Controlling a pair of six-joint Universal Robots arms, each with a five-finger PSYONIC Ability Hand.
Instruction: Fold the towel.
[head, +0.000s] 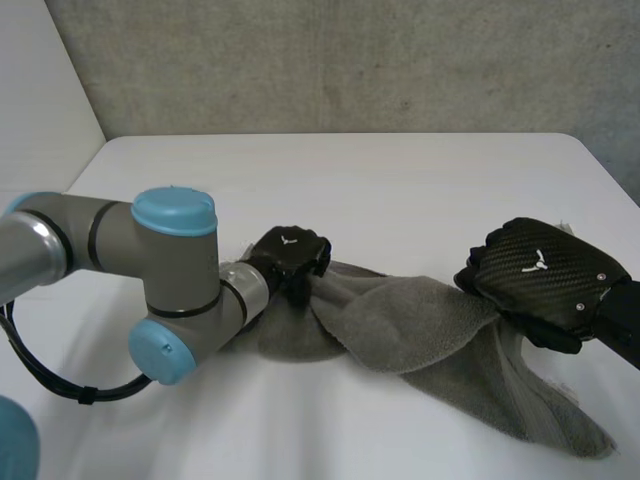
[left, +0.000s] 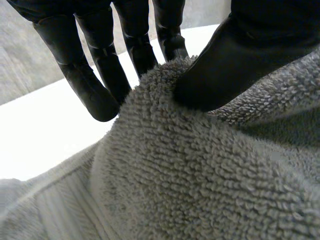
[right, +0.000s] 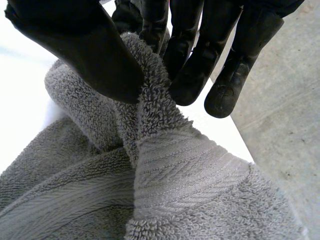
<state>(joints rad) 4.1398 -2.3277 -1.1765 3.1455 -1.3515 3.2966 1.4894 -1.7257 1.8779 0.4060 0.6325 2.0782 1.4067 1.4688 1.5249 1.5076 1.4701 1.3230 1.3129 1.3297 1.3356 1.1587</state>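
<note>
The towel (head: 400, 325) lies bunched on the table (head: 350, 180), its loose tail nearest the robot. The left hand (head: 290, 255) pinches a terry fold at the towel's left end between thumb and fingers. The right hand (head: 540, 275) pinches the banded hem toward its right in the same way. This looks like the grasp-and-spread step (no fold is made yet). Next, I judge, both hands must lift and draw apart to flatten it. Beyond the towel, bare table runs to the wall (head: 350, 60). To the towel's right, the table's edge is close.
</note>
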